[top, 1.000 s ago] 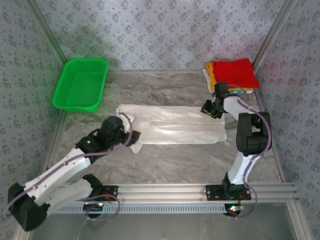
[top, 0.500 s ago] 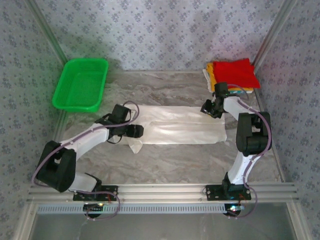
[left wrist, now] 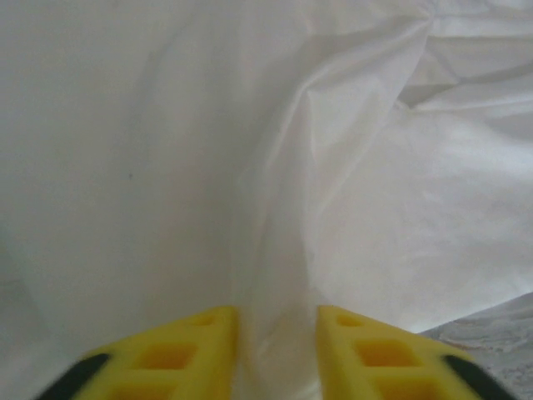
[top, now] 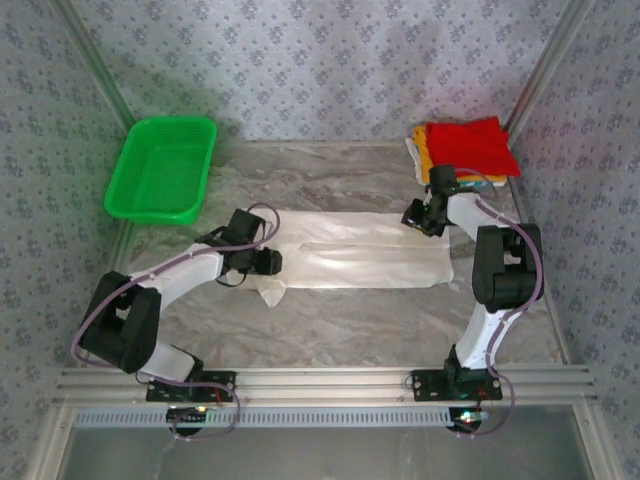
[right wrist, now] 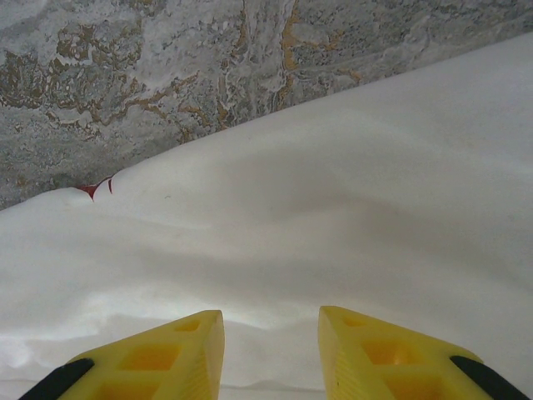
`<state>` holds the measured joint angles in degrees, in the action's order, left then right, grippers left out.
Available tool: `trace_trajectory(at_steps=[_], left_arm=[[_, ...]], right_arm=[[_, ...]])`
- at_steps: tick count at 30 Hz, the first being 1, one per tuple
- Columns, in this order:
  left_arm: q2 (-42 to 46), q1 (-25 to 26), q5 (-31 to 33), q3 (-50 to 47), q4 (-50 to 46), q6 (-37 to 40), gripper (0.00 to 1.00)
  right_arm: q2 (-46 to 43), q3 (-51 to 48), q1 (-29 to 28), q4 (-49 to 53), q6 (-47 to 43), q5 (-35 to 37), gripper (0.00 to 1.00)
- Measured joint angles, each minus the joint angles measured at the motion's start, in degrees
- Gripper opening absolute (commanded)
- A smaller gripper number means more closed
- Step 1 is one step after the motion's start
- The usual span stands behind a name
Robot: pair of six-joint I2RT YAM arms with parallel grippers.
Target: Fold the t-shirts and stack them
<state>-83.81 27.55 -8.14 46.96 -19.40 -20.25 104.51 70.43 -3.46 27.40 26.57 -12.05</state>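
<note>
Table: marbled grey top that carries everything. White t-shirt: lies across the middle of the table as a long flat band, one end toward the left edge and the other toward the right edge. A loose flap spills out at its near left corner. The cloth is thin, light and limp, so it will probably sag when lifted and slide on the smooth top. It is best taken at the corners or along a folded edge, with both ends raised together. Green basket: far left corner, well apart from the band. Stack of folded shirts: far right corner, red on top and yellow-orange beneath; the lower layers cannot be counted. Left gripper: at the band's left end, closing on a ridge of white cloth gathered between its fingers. Right gripper: at the band's far right corner, fingers parted over the cloth; whether they pinch it cannot be told. Red fleck: at the cloth's edge, perhaps a print on the face turned down.
</note>
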Motion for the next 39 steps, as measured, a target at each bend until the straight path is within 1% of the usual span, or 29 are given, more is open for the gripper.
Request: trace_trajectory(at_steps=[3,4,9,12,15,18,19,21,22,24,27,29,31,34,37,39], left_arm=[[0.02,0.50,0.24,0.02,-0.55,-0.50,0.02],[0.02,0.74,0.26,0.07,-0.94,-0.68,0.00],[0.02,2.16,1.36,1.73,-3.41,-0.85,0.00],[-0.44,3.82,1.73,5.25,-4.96,-0.87,0.00],[-4.00,7.26,2.29,11.43,-6.01,-0.81,0.00],[-9.64,11.37,2.93,17.70,-6.67,-0.17,0.00],[-11.61,12.59,3.06,19.47,-7.19,0.24,0.04],[-15.45,14.62,3.17,22.77,-8.79,1.20,0.27],[-17.22,15.45,3.23,24.35,-9.68,1.75,0.36],[-19.78,16.92,3.52,26.86,-11.52,3.13,0.37],[-19.78,17.57,4.04,27.54,-13.38,4.90,0.46],[-17.99,16.61,4.07,27.15,-13.79,5.75,0.53],[-14.56,14.43,3.17,25.35,-12.87,5.70,0.56],[-9.55,9.44,1.95,22.86,-11.91,5.60,0.56],[-8.87,4.98,1.99,22.53,-11.19,5.62,0.56],[-9.75,3.93,1.92,22.45,-10.88,5.86,0.56]], right_arm=[[0.00,0.00,0.00,0.02,0.00,0.00,0.37],[0.00,0.00,0.07,0.02,-0.02,0.00,0.37],[-0.04,0.00,0.22,0.00,0.00,0.02,0.37],[-0.07,0.00,0.22,0.02,-0.02,0.02,0.37],[-0.11,0.00,0.22,0.02,-0.02,0.00,0.37],[-0.13,0.00,0.37,0.00,-0.02,0.00,0.37],[-0.13,0.00,0.46,0.02,-0.02,0.00,0.37],[-0.13,0.00,0.57,0.02,-0.02,0.00,0.37],[-0.15,0.00,0.63,0.07,-0.02,-0.02,0.37],[-0.15,0.00,0.85,0.20,-0.02,-0.26,0.37],[-0.50,-0.11,1.33,0.22,-0.04,-0.42,0.37],[-0.94,-0.15,1.73,0.26,-0.07,-0.44,0.37],[-1.36,-0.15,2.01,0.20,-0.07,-0.44,0.37],[-1.64,-0.17,2.21,0.15,-0.04,-0.85,0.37],[-1.64,-0.22,2.19,0.15,-0.04,-1.29,0.37],[-1.64,-0.22,2.03,0.15,-0.04,-1.51,0.37]])
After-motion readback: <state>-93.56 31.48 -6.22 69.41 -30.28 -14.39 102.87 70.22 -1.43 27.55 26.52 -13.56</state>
